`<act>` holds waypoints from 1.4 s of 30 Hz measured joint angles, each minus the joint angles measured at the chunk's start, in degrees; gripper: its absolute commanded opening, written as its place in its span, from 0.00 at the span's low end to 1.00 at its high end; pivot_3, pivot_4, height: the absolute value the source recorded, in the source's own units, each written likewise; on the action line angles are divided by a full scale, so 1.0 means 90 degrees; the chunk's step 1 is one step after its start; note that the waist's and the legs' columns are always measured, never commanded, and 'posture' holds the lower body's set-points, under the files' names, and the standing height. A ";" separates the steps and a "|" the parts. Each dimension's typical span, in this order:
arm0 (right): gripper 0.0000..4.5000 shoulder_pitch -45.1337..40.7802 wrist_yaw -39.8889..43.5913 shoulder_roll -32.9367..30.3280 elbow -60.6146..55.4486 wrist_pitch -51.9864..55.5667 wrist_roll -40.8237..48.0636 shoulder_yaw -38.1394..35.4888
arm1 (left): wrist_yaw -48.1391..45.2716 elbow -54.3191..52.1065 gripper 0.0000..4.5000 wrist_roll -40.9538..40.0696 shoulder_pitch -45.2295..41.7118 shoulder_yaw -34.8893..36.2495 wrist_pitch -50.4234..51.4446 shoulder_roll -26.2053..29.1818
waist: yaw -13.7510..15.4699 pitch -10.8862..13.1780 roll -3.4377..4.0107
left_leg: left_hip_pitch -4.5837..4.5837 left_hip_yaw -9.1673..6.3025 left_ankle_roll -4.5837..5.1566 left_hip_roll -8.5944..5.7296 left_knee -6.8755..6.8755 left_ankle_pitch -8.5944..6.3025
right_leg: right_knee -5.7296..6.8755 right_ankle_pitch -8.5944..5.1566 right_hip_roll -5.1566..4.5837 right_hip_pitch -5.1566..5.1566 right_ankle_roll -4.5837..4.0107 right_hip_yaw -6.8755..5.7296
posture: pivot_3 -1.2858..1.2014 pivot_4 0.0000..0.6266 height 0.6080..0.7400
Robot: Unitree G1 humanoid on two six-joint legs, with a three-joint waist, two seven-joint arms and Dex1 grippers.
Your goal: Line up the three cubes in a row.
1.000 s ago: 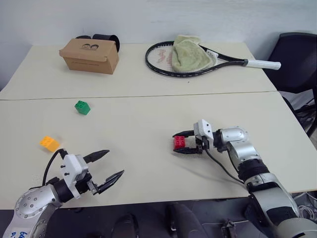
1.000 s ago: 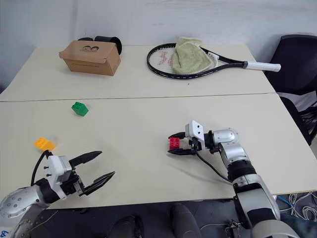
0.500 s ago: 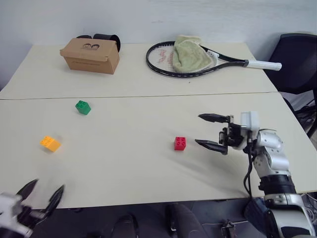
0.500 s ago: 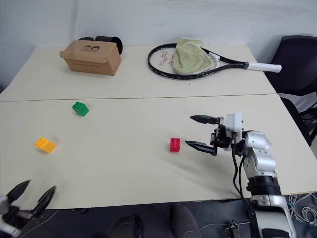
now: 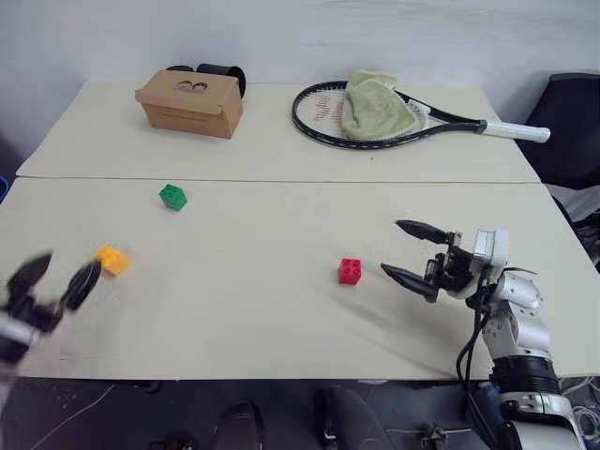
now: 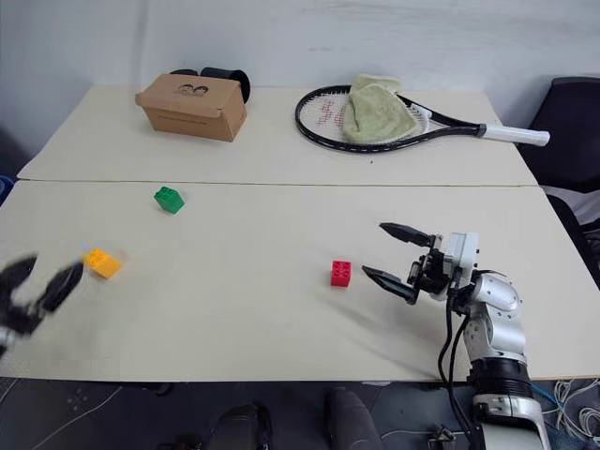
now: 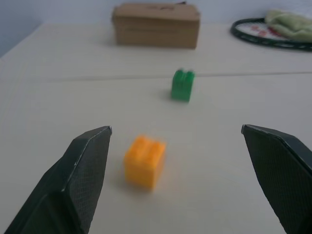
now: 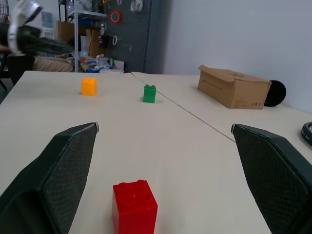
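My right gripper [image 5: 410, 253] is spread wide, empty, with the small red studded plastic brick [image 5: 350, 271] just ahead on the counter [image 5: 281, 309]. My left gripper [image 5: 54, 279] gapes too, the yellow-orange brick [image 5: 112, 260] just before it and the green brick [image 5: 172, 197] farther beyond.

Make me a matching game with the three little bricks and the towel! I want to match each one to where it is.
Things:
1. red brick
2. green brick
3. yellow-orange brick
4. green towel

Places:
A. lying on the tennis racket
B. just in front of the open left gripper
C. on the table, a little ahead of the open right gripper
D. by the seam between the two tables, on the cardboard box's side

Pairs: 1-C, 2-D, 3-B, 4-A
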 measured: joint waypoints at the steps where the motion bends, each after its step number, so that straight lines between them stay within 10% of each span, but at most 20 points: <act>1: 1.00 0.0021 -0.0069 0.0029 -0.0065 0.0009 0.0004 -0.0021 | -0.0007 0.0356 1.00 0.0060 -0.0677 -0.0372 0.0274 0.0279 | -0.0007 0.0002 0.0003 | 0.0002 0.0007 -0.0011 -0.0011 -0.0001 0.0006 | -0.0001 0.0000 0.0002 -0.0002 0.0000 0.0001 | 0.52 0.24 1.00; 10: 1.00 0.0277 -0.0645 0.0273 -0.0665 0.0019 -0.0019 0.0191 | -0.0773 0.5265 1.00 0.2191 -0.5350 -0.3238 0.0430 0.0377 | -0.0094 0.0003 0.0004 | -0.0033 0.0053 -0.0037 -0.0006 -0.0012 0.0014 | 0.0005 -0.0004 0.0032 -0.0069 -0.0002 -0.0020 | 0.52 0.24 1.00; 18: 1.00 0.1017 -0.1164 0.0294 -0.1393 0.0010 -0.0049 0.0162 | -0.1170 0.8528 1.00 0.3585 -0.7090 -0.3898 -0.1095 -0.0119 | -0.0071 0.0005 0.0001 | -0.0033 0.0118 -0.0033 -0.0009 0.0034 0.0012 | 0.0045 -0.0004 0.0026 -0.0071 0.0001 -0.0010 | 0.52 0.24 1.00; 22: 1.00 0.1281 -0.1348 0.0290 -0.1686 0.0011 -0.0048 0.0158 | -0.1192 0.9233 0.83 0.3879 -0.7273 -0.3893 -0.1475 -0.0330 | -0.0069 0.0005 -0.0001 | -0.0031 0.0121 -0.0032 -0.0009 0.0048 0.0011 | 0.0067 -0.0004 0.0028 -0.0072 0.0003 -0.0006 | 0.52 0.24 1.00; 30: 1.00 0.1413 -0.1517 0.0235 -0.1816 0.0011 -0.0047 0.0156 | -0.1299 0.9587 0.33 0.4095 -0.7353 -0.3694 -0.1991 -0.0402 | -0.0052 0.0006 -0.0003 | -0.0035 0.0122 -0.0032 -0.0009 0.0051 0.0011 | 0.0075 -0.0004 0.0025 -0.0079 0.0003 -0.0005 | 0.52 0.24 1.00; 36: 1.00 0.1535 -0.1447 0.0069 -0.1823 0.0031 -0.0024 0.0158 | -0.2552 0.9367 0.33 0.4101 -0.7317 -0.3603 -0.2631 -0.0415 | -0.0018 0.0006 -0.0004 | -0.0037 0.0125 -0.0032 -0.0010 0.0052 0.0011 | 0.0075 -0.0004 0.0028 -0.0079 0.0003 -0.0007 | 0.52 0.24 1.00; 42: 1.00 0.2113 -0.0158 -0.1280 -0.1984 0.0014 0.0031 0.0098 | -0.5728 0.5930 0.33 0.3741 -0.6203 -0.4586 -0.2669 -0.0644 | 0.0103 0.0006 -0.0001 | -0.0031 0.0138 -0.0026 -0.0015 0.0054 0.0007 | 0.0073 -0.0007 0.0026 -0.0076 0.0010 0.0010 | 0.52 0.24 1.00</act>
